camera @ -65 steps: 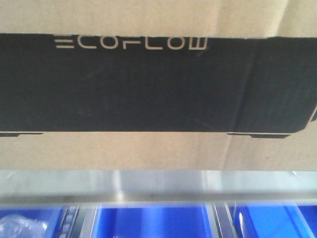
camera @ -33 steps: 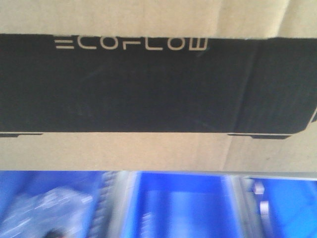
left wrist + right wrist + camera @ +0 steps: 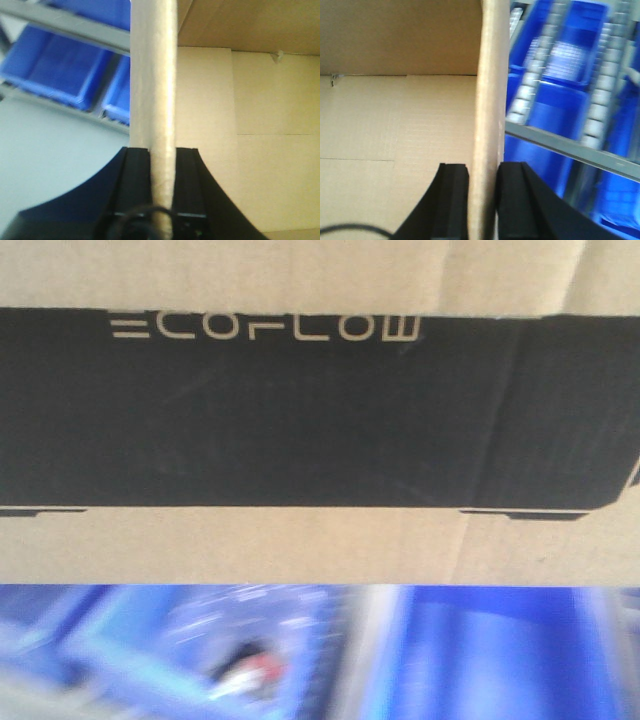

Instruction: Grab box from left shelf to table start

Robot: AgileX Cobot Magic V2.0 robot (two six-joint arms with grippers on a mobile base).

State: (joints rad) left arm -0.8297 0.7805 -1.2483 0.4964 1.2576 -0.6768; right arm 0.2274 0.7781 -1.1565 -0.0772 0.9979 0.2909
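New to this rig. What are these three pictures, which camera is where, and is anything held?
This is a two-armed robot on a wheeled base; each arm ends in a gripper, a two-fingered clamp, with a camera at the wrist. The front view faces a cardboard box so closely that its black ECOFLOW panel fills most of the picture; the blurred blue below is storage bins. The left wrist view looks along the left gripper: its black fingers sit either side of an upright box wall, pinching it, with the box's inside to the right. The right wrist view shows the right gripper pinching another wall likewise. So both arms hold the box. No table shows in any view.
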